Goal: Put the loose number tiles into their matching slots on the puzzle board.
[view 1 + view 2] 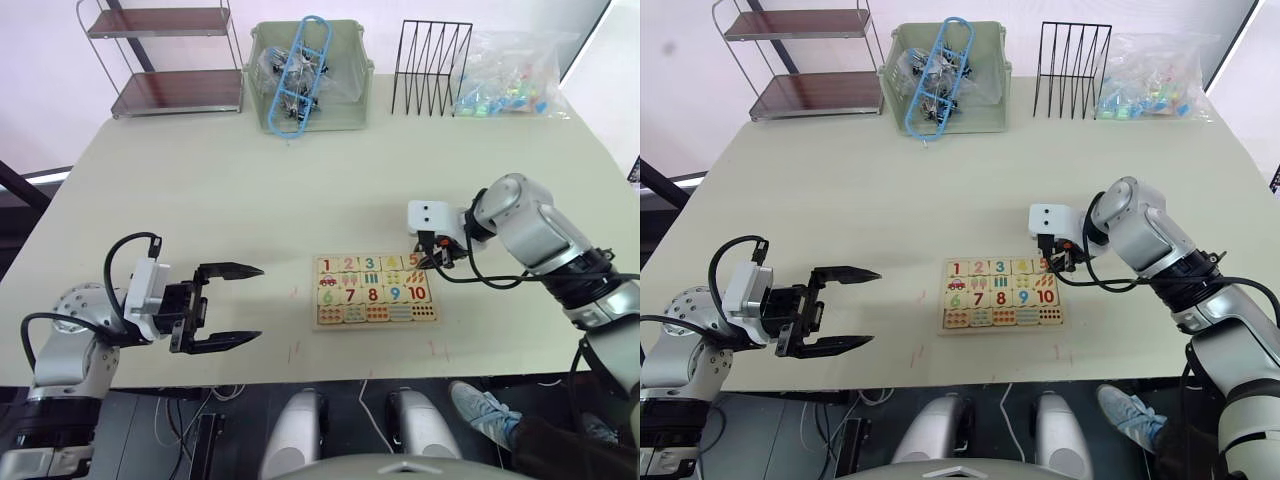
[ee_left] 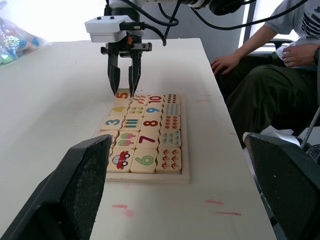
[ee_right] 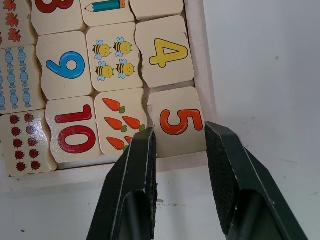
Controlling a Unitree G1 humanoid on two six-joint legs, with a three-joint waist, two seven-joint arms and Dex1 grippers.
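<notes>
Puzzle board (image 1: pixel 373 291) lies mid-desk (image 1: pixel 250 210). Right gripper (image 3: pixel 180 145) sits over its 3 o'clock end — fingers slightly apart, gripping tile 5 (image 3: pixel 177 121), not yet fully seated in its slot. Left gripper (image 1: pixel 238 305) wide open, empty, at board's 9 o'clock.

puzzle board (image 1: pixel 372 322) – flat, mid-table | tiles 1–4 seated, top row | 5 tile (image 3: pixel 181 121) – corner slot

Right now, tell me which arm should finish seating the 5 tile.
The right. The right gripper already grips the 5 tile at the puzzle board corner, fingers partly closed. The left gripper hangs open, off to the board's side.
</notes>
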